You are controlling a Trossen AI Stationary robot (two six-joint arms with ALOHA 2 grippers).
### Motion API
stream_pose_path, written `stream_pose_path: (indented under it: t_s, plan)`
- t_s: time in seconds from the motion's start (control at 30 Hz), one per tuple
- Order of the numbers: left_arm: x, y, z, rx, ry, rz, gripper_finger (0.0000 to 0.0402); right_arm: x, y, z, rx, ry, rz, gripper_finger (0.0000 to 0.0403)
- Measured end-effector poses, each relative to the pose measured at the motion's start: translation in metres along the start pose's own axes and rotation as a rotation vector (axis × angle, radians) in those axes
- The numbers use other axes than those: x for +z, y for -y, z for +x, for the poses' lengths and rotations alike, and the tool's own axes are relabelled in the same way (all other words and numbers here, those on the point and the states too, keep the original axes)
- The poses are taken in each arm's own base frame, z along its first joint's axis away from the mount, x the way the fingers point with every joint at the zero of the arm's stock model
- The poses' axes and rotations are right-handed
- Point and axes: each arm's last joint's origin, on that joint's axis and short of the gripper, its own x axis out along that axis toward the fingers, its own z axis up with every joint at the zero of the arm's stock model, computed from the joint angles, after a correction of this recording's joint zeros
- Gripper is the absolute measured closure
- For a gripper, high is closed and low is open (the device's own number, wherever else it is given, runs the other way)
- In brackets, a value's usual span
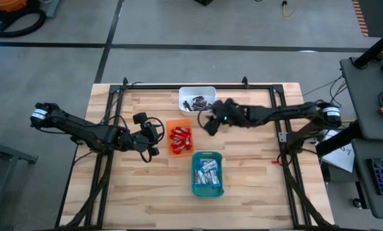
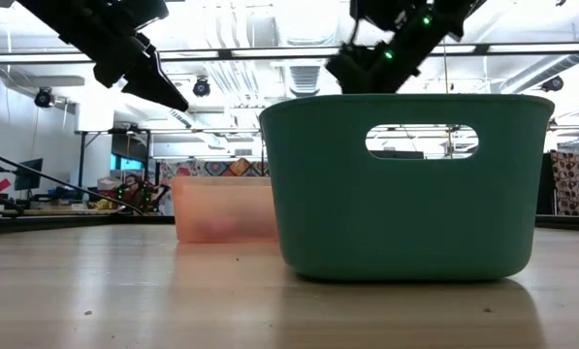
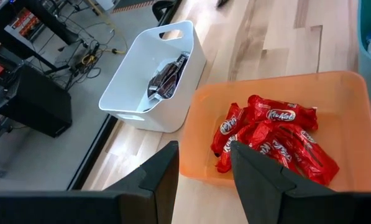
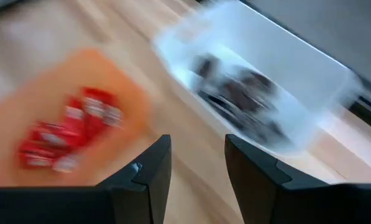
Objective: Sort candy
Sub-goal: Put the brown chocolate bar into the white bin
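Three trays stand in a row at the table's middle. The white tray (image 1: pixel 197 98) at the far side holds dark brown candies (image 3: pixel 166 76). The orange tray (image 1: pixel 179 138) holds red candies (image 3: pixel 272 134). The teal tray (image 1: pixel 207 173) holds blue-and-white candies (image 1: pixel 208 174). My left gripper (image 3: pixel 204 174) is open and empty, above the table just left of the orange tray. My right gripper (image 4: pixel 197 168) is open and empty, above the table to the right of the white and orange trays.
A black frame (image 1: pixel 197 86) runs round the wooden table top (image 1: pixel 146 192). Bare wood lies at the near left and near right. In the low view the teal tray (image 2: pixel 410 184) stands close in front, with the orange tray (image 2: pixel 226 208) behind it.
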Motion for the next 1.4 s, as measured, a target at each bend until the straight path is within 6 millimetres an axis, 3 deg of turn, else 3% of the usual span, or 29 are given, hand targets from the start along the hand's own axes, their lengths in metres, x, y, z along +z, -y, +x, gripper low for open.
stream_pose_path:
  t_s: [0.3,0.53,1.0,1.4]
  plan:
    - [0.0,0.0,0.0,0.0,0.001,-0.009,0.0272,-0.009,0.077,-0.009,-0.284,-0.293,0.14,0.0243]
    - [0.0,0.0,0.0,0.0,0.001,-0.01,0.0272,-0.023,0.114,0.002,-0.408,-0.495,0.183,0.0233]
    - [0.0,0.0,0.0,0.0,0.001,-0.01,0.0272,-0.056,0.133,0.045,-0.421,-0.81,-0.004,0.0229]
    - [0.0,0.0,0.0,0.0,0.001,-0.01,0.0272,-0.075,0.151,0.068,-0.447,-0.941,-0.067,0.0227]
